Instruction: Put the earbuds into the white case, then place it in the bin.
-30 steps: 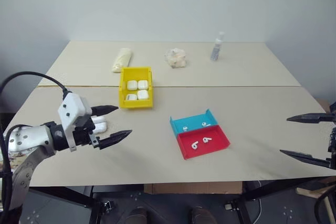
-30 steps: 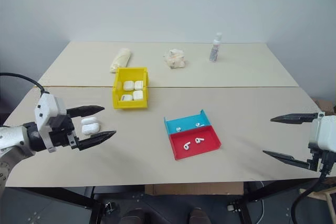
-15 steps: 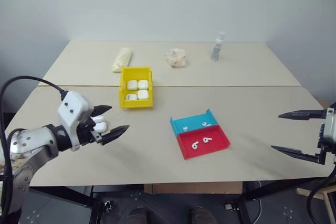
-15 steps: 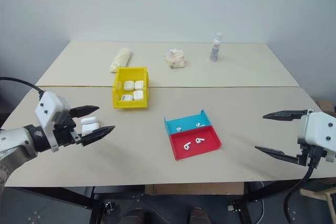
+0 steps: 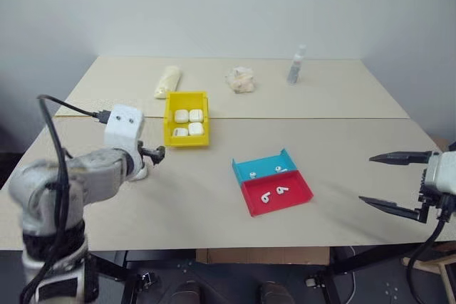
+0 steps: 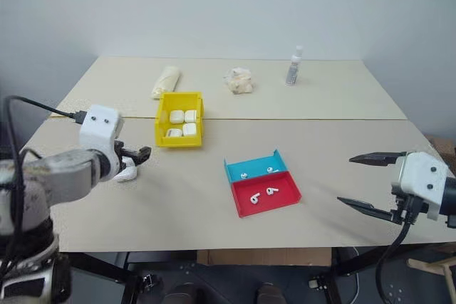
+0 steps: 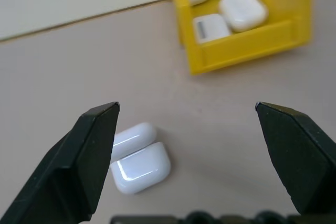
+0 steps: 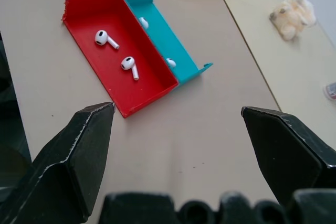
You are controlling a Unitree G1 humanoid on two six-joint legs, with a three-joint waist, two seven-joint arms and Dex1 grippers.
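Observation:
The white case [image 7: 140, 167] lies on the table left of the bin, seemingly with its lid swung open as two rounded halves. My left gripper [image 7: 186, 107] hovers open just above it, one finger close beside the case and nothing between the jaws. Four earbuds sit in a two-part tray: two in the red half [image 8: 105, 39] and two in the blue half [image 8: 143, 22]. The yellow bin [image 5: 187, 140] holds several white cases. Past the tray, at the table's right edge, my right gripper [image 5: 367, 179] stands open and empty.
The red-and-blue tray [image 5: 298, 194] sits mid-table, right of the bin. At the back stand a small spray bottle [image 5: 295, 64], a crumpled cloth [image 5: 239, 80] and a pale rolled cloth [image 5: 167, 81]. A seam crosses the tabletop just behind the bin.
My left arm reached forward and its wrist turned, so the gripper now points at a slant towards the white case. The right gripper drifted a little inward, still open.

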